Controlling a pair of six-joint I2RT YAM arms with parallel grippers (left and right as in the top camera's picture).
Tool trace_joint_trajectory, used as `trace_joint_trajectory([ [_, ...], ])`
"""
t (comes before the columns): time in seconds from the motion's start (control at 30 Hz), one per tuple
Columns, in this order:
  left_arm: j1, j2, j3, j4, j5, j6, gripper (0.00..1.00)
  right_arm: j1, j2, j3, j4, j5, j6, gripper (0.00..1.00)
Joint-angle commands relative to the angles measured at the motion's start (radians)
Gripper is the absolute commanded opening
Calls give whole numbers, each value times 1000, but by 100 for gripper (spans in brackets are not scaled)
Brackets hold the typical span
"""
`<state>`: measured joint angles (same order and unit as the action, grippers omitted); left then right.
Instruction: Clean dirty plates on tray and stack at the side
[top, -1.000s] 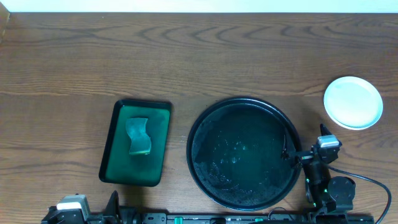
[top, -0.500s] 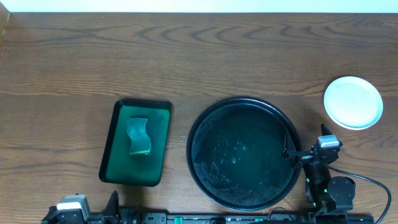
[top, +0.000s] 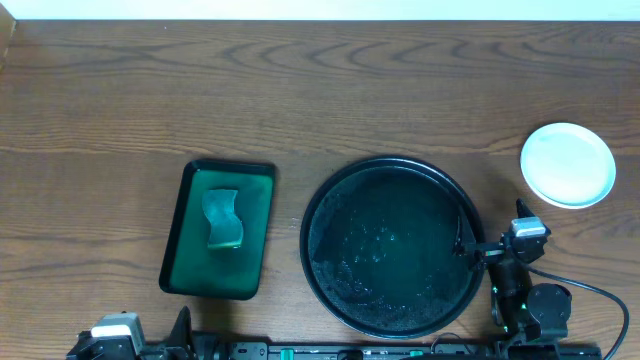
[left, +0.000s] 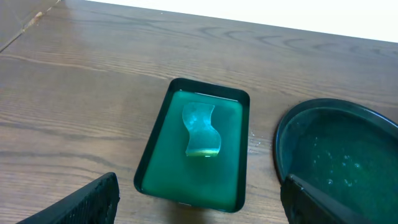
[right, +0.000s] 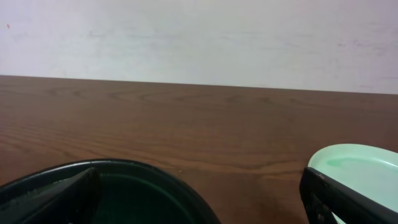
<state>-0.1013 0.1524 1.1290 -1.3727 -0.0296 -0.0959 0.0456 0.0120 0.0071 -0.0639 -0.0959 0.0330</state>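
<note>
The large round black tray (top: 318, 205) sits right of centre with no plates on it, only wet drops. It also shows in the left wrist view (left: 292, 121) and the right wrist view (right: 168, 177). White plates (top: 568, 164) sit in one spot on the wood tabletop at the far right; only the plain top one shows, also in the right wrist view (right: 360, 171). My left gripper (left: 199, 202) is open and empty near the front edge, just short of the green tray. My right gripper (right: 199, 199) is open and empty at the black tray's right rim, seen overhead (top: 505, 255).
A small rectangular green tray (top: 185, 270) holds a green sponge (top: 222, 218) left of the black tray; both show in the left wrist view, tray (left: 155, 155) and sponge (left: 200, 129). A pale wall runs along the table's far edge.
</note>
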Motion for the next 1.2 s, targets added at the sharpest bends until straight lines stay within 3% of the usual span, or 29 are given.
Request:
trace_joint_trajectory([
  [0.0, -2, 4, -2, 2, -8, 13, 83, 4, -7, -2, -5, 13, -15, 99],
  [0.3, -2, 5, -2, 5, -30, 13, 83, 4, -7, -2, -5, 13, -15, 99],
  [0.43, -2, 5, -2, 75, -31, 13, 83, 4, -7, -2, -5, 13, -15, 99],
  [0.83, -2, 3, -116, 675, -27, 13, 83, 4, -7, -2, -5, 13, -15, 99],
  [1.17, -2, -15, -417, 965, 47, 9, 83, 4, -7, -2, -5, 13, -15, 99],
])
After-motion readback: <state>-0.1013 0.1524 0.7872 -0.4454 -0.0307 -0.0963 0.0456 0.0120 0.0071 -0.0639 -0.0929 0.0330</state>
